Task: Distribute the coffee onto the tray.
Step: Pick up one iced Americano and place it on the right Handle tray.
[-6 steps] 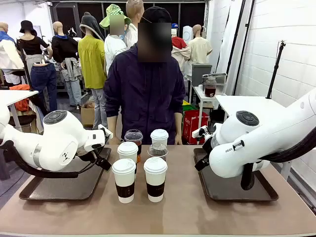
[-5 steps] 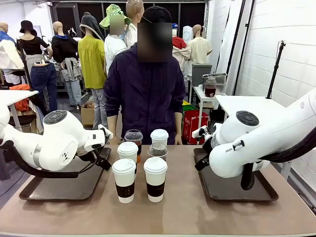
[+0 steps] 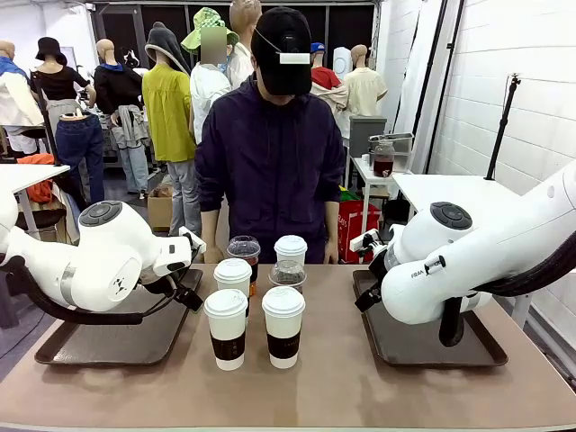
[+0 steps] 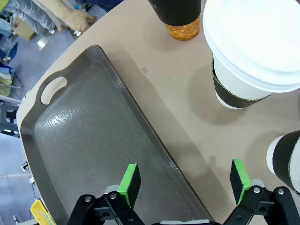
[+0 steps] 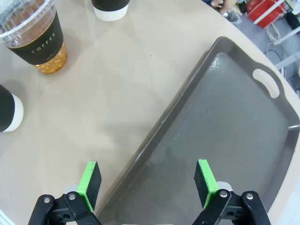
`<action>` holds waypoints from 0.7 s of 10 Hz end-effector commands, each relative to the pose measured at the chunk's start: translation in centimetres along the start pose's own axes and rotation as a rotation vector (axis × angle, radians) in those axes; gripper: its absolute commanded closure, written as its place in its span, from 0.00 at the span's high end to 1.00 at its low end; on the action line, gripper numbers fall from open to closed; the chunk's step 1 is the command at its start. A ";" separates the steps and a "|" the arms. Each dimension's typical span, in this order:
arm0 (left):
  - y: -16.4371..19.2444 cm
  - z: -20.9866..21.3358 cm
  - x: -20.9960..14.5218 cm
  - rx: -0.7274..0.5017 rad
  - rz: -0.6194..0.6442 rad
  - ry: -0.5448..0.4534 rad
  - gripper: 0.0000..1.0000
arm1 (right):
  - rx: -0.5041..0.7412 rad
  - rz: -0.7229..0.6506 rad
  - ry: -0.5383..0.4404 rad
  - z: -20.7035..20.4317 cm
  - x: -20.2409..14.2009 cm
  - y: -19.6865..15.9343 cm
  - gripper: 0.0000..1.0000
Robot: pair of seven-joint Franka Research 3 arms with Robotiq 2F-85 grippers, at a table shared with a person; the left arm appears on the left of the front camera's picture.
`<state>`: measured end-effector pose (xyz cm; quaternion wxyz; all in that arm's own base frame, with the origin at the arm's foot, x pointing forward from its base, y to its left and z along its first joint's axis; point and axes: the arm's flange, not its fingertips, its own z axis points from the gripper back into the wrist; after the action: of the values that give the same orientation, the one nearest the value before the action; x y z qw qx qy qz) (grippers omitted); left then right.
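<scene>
- The left claw [image 4: 184, 180] has its jaws wide apart and nothing between the green pads [image 4: 129, 182]. In its wrist view we see one pad over the left tray [image 4: 79, 140] and the other over the tabletop [image 4: 187, 108], straddling the tray's near rim.
- The right claw [image 5: 147, 180] is likewise spread open and holds nothing. One of its pads sits over the right tray [image 5: 225, 117], the other over the tabletop beside it.
- In the front view, four paper cups [image 3: 226, 328] with white lids and dark sleeves stand upright in the middle of the tabletop, between the two trays. Two are side by side in front, one is behind the front left cup, and one is farther back.
- Two iced coffee cups [image 3: 243, 252] stand among the rear paper cups. One has a dark sleeve, and the other shows mainly its clear dome lid from here.
- All six cups rest on the tabletop, none on either tray.
- From the left wrist we see parts of two paper cups well apart from the left tray's rim and the amber base of an iced cup farther off.
- From the right wrist we see an iced cup whose sleeve reads COFFEE, well apart from the right tray.
- A person [image 3: 265, 162] in a dark jacket stands at the far edge of the tabletop, arms hanging down.
</scene>
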<state>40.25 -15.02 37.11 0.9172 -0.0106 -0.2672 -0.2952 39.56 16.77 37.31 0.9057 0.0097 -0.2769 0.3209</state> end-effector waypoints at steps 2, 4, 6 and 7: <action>0.0 0.0 0.0 0.000 0.000 0.000 1.00 | 0.000 -0.001 0.000 0.0 0.0 0.0 1.00; 0.0 0.0 0.0 0.000 0.000 0.000 1.00 | 0.000 -0.001 0.000 0.0 0.0 0.0 1.00; 0.0 0.0 0.0 0.000 0.000 0.000 1.00 | 0.000 -0.001 0.000 0.0 0.0 0.0 1.00; 0.0 0.0 0.0 0.000 0.000 0.000 1.00 | 0.000 -0.001 0.000 0.0 0.0 0.0 1.00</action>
<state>40.25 -15.03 37.11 0.9172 -0.0106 -0.2672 -0.2952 39.56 16.77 37.31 0.9057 0.0097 -0.2769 0.3209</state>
